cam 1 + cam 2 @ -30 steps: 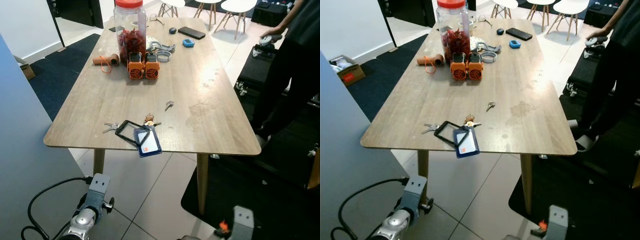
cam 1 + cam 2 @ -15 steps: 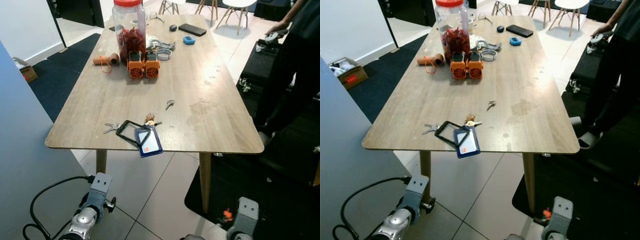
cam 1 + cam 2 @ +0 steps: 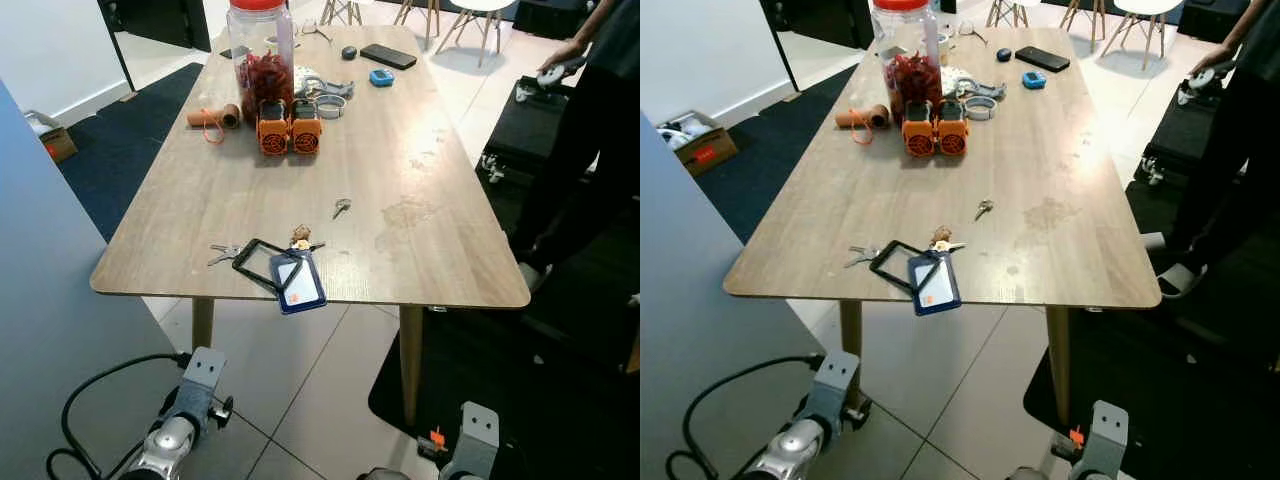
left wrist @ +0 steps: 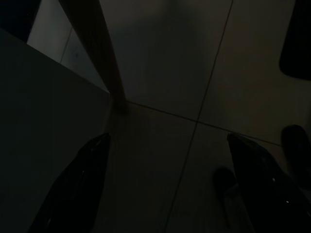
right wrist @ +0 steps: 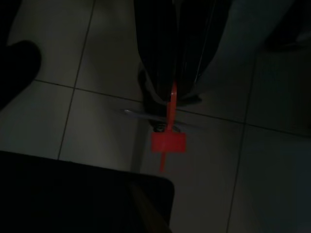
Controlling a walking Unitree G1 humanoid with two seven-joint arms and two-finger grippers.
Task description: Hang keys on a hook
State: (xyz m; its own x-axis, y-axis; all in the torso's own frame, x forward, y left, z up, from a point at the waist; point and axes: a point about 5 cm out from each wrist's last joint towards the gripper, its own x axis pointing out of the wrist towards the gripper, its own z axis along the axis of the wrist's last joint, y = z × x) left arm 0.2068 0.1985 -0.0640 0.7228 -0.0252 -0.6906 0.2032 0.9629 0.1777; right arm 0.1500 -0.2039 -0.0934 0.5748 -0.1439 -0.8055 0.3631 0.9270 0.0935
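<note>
The right gripper (image 5: 167,104) hangs low over the pale tiled floor (image 5: 97,73), its black fingers clenched on a metal key ring with a red tag (image 5: 167,141). The left gripper (image 4: 170,184) dangles beside a wooden table leg (image 4: 99,58), fingers spread apart and empty. No hook appears, so finding one comes first, keeping the ring pinched and level meanwhile. More keys (image 3: 222,253) lie near the front edge of the long wooden table (image 3: 200,190), beside a blue card holder (image 3: 297,283) overhanging the rim. A grey panel (image 3: 50,300) crowds the robot's left; a person in dark clothes (image 3: 590,120) stands at its right, open tile between.
</note>
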